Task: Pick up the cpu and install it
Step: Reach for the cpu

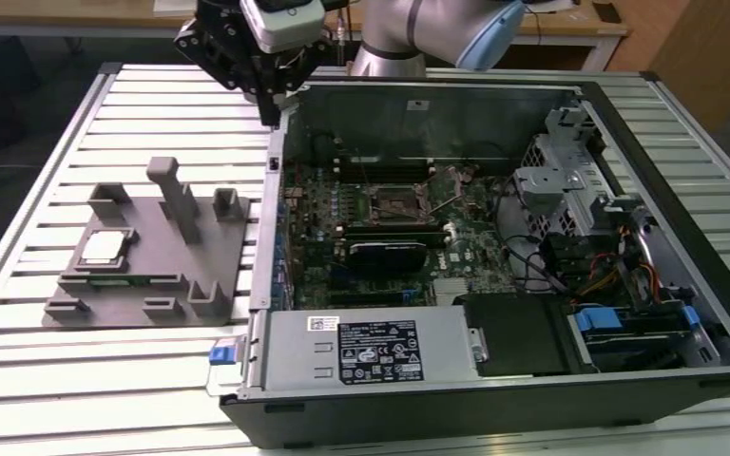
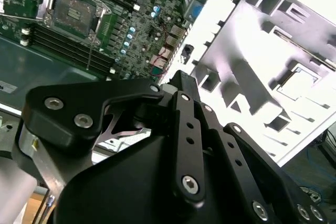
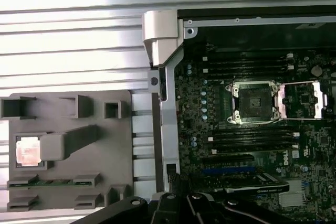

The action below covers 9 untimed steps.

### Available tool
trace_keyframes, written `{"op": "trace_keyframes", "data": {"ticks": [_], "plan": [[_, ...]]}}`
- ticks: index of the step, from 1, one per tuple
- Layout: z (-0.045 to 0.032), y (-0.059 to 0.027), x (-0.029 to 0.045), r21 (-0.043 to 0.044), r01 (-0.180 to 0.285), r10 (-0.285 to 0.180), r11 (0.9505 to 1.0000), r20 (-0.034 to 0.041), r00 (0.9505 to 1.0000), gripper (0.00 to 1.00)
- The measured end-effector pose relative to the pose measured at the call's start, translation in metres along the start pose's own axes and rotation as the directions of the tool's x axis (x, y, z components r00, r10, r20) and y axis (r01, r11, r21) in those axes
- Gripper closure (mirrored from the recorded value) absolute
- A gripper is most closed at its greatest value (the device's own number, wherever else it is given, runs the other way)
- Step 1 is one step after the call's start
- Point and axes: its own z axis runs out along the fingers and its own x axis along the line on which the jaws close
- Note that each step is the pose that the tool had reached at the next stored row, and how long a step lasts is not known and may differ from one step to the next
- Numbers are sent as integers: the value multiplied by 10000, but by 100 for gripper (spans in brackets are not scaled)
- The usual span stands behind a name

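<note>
- Gripper (image 1: pixel 270 112) is hanging over the open computer case (image 1: pixel 492 408), above the case wall on the exterior view's left. It is touching nothing. It is closed; its black linkage is blocking the tips in the second wrist view (image 2: pixel 178 80).
- The cpu (image 1: pixel 103 249) is sitting outside the case, lying flat with its metal top up. It is resting in a square pocket of a grey fixture tray (image 1: pixel 194 275), at the tray end farthest from the case. In the first wrist view the cpu (image 3: pixel 27 150) is catching the light and showing a pale pinkish sheen.
- The tray is lying on the slatted metal table (image 1: pixel 35 380), just beside the case wall on the exterior view's left.
- Inside the case, the motherboard (image 1: pixel 467 237) is facing up. The socket (image 3: pixel 255 102) is sitting near the board's middle, well apart from the cpu. Its metal frame (image 3: pixel 302 98) is standing flipped open to the side farther from the tray.
- Long black memory slots (image 3: pixel 247 66) are running along both long sides of the socket, inside the case.
</note>
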Motion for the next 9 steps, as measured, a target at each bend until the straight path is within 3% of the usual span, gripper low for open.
{"op": "trace_keyframes", "data": {"ticks": [9], "plan": [[-2,-11,144,-1,-3,3,10000,1,10000,89]]}}
